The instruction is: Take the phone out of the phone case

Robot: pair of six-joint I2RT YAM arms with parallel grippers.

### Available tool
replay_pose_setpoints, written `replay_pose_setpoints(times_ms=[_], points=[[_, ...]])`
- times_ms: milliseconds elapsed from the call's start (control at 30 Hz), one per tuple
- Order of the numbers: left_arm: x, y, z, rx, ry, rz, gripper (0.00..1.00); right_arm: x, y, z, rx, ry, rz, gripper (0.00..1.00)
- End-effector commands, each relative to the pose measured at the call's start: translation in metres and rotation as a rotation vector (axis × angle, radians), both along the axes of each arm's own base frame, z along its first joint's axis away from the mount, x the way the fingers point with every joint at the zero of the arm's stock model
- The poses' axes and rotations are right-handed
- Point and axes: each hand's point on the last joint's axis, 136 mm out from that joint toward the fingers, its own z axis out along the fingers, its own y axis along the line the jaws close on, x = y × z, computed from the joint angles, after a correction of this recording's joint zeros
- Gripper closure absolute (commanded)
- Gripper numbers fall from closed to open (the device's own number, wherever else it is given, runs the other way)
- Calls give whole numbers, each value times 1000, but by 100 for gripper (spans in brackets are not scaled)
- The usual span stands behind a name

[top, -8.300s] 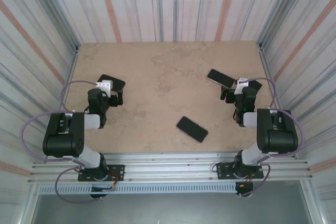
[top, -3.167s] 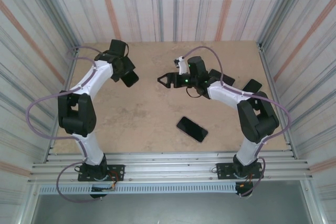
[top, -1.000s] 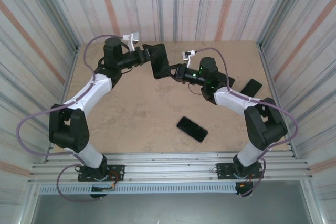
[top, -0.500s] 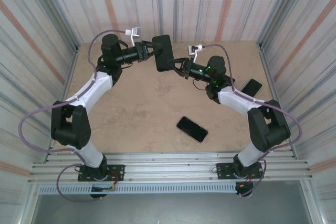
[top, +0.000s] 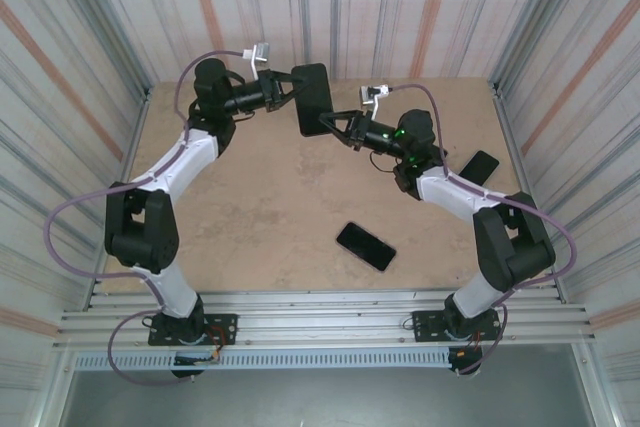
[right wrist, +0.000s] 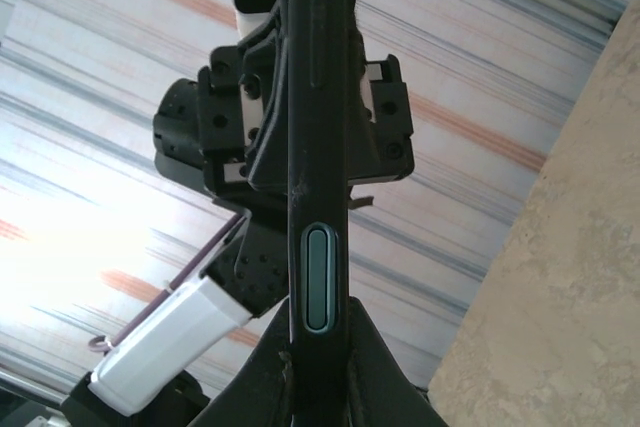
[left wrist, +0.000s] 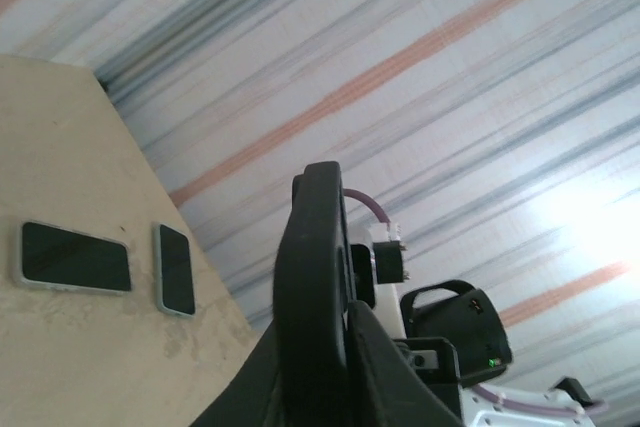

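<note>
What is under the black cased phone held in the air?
The beige tabletop shows around the black cased phone; the patch directly beneath is covered by it.

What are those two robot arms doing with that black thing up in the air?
They are holding one cased phone between them, lifted above the far part of the table. The left gripper is shut on one side of it and the right gripper is shut on the other. The phone has not come out of its case yet. A second phone lies flat on the table nearer the arm bases, and a third phone lies by the right edge.
</note>
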Motion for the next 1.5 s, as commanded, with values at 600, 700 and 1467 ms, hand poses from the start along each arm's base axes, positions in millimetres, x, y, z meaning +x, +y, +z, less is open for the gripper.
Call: replay_pose_setpoints(times_ms=[600,700,1467], points=[[16,21,38,-139,-71,309,100,-23,-21,-3,-109,-164,-195,47],[18,25,35,-160,-44,390,100,-29,-18,-7,-108,-187,-216,45],[3,5,29,-257,64,435,100,-15,-12,-12,-1,-134,-240,66]])
